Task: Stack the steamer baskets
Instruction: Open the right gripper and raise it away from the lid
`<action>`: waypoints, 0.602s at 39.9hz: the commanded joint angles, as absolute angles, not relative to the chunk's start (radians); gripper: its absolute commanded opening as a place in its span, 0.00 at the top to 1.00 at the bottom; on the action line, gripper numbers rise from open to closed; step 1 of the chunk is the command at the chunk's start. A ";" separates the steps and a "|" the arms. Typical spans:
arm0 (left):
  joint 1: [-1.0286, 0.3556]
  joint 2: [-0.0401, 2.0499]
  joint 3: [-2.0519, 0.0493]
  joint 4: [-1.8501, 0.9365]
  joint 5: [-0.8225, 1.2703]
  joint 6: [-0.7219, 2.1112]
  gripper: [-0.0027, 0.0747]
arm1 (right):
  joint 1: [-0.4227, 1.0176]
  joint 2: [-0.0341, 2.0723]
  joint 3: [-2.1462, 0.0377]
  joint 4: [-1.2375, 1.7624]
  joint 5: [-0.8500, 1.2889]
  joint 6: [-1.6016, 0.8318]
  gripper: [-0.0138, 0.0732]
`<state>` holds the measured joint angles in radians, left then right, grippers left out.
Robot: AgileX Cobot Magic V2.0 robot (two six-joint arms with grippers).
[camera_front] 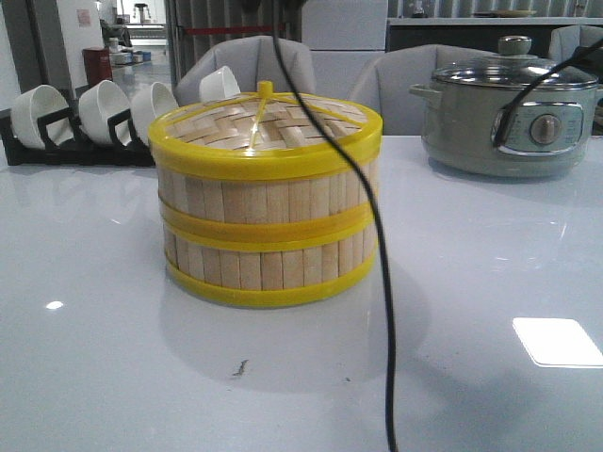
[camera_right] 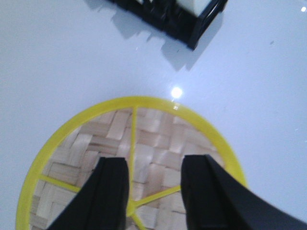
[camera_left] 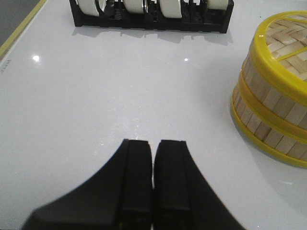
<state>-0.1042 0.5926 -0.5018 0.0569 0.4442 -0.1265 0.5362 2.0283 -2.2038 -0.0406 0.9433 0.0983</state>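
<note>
Two steamer baskets (camera_front: pixel 267 229) stand stacked one on the other at the table's middle, pale slats with yellow hoops. The flat woven lid (camera_front: pixel 267 132) with yellow rim and knob sits on top. The stack also shows in the left wrist view (camera_left: pixel 271 103). My left gripper (camera_left: pixel 153 146) is shut and empty, high over bare table to the stack's left. My right gripper (camera_right: pixel 154 165) is open above the lid (camera_right: pixel 158 139), jaws apart over its centre spokes, holding nothing. Only my right gripper's tips show in the front view.
A black rack of white bowls (camera_front: pixel 89 118) stands at the back left, also in the left wrist view (camera_left: pixel 153 14). A grey electric pot (camera_front: pixel 509 118) with glass lid is at the back right. A black cable (camera_front: pixel 382 282) hangs in front of the camera.
</note>
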 commanded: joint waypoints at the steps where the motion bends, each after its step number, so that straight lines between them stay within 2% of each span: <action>1: -0.112 0.592 -0.531 0.060 0.364 -0.132 0.86 | 0.484 1.878 -2.185 -0.065 0.836 0.089 0.41; 8: -0.112 0.592 -0.531 0.060 0.364 -0.132 0.86 | 0.379 1.685 -1.963 -0.065 0.713 0.089 0.41; 24: -0.112 0.592 -0.531 0.060 0.364 -0.132 0.86 | 0.097 1.137 -1.203 -0.065 0.315 0.089 0.41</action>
<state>-0.1042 0.5926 -0.5018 0.0569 0.4442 -0.1265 0.1419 1.2605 -1.3030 -0.0497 0.4702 0.0983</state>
